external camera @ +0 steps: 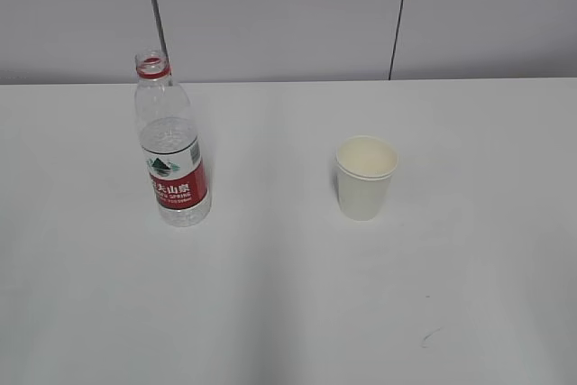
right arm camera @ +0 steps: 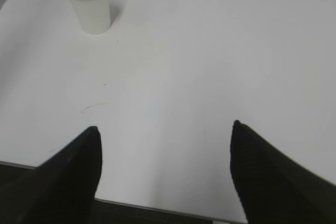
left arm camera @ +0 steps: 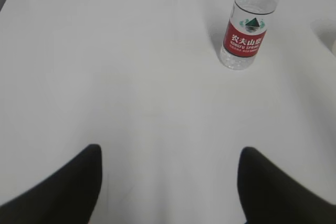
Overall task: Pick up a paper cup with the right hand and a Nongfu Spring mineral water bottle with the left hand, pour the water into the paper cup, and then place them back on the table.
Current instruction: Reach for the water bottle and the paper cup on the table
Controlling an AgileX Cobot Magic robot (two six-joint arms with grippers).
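Note:
The Nongfu Spring bottle (external camera: 171,155) stands upright and uncapped on the white table (external camera: 288,295), left of centre, with clear water (external camera: 169,137) up to above its red label. The cream paper cup (external camera: 366,178) stands upright to its right. Neither arm shows in the exterior view. In the left wrist view the bottle (left arm camera: 245,35) stands far ahead to the upper right, and my left gripper (left arm camera: 170,153) is open and empty. In the right wrist view the cup (right arm camera: 88,1) stands far ahead at upper left, and my right gripper (right arm camera: 165,132) is open and empty over the table's near edge.
A small dark scuff mark (external camera: 431,337) lies on the table near the front right; it also shows in the right wrist view (right arm camera: 92,107). A grey panelled wall (external camera: 288,15) stands behind the table. The table's front edge (right arm camera: 157,205) runs under my right gripper.

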